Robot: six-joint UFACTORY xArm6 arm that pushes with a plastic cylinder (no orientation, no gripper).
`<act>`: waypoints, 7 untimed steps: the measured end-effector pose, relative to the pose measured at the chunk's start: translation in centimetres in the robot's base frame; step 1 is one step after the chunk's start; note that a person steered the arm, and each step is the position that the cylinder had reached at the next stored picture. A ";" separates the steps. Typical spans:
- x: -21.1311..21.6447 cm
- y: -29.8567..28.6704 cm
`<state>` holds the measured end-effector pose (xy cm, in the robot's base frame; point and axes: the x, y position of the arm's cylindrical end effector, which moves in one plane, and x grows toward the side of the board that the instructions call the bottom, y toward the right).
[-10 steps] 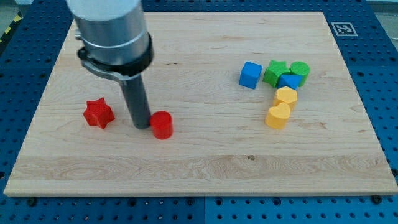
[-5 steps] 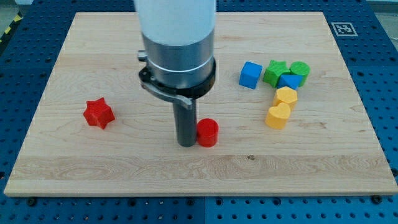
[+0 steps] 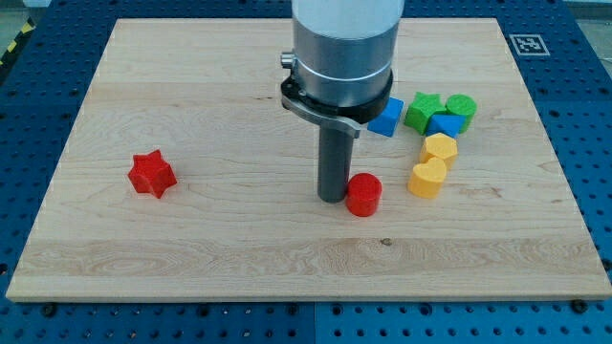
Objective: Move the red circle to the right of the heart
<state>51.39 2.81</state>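
The red circle point(image 3: 363, 195) lies on the wooden board, below the middle and to the left of the yellow blocks. My tip point(image 3: 332, 198) touches its left side. The yellow heart point(image 3: 427, 178) sits just right of the red circle with a small gap between them. A second yellow block point(image 3: 440, 148) lies right above the heart.
A red star point(image 3: 152, 174) lies at the view's left. A blue cube point(image 3: 386, 117), partly hidden by the arm, a green star point(image 3: 423, 111), a small blue block point(image 3: 446, 124) and a green circle point(image 3: 461, 108) cluster at the upper right. The board's edge point(image 3: 306, 290) runs along the bottom.
My tip has slid to the view's right, pushing the red circle from the left middle of the board to just left of the yellow heart. The other blocks have not moved.
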 end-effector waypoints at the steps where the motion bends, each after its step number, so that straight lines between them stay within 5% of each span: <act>1: 0.0 1.0; 7: 3.6 5.8</act>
<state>54.94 8.65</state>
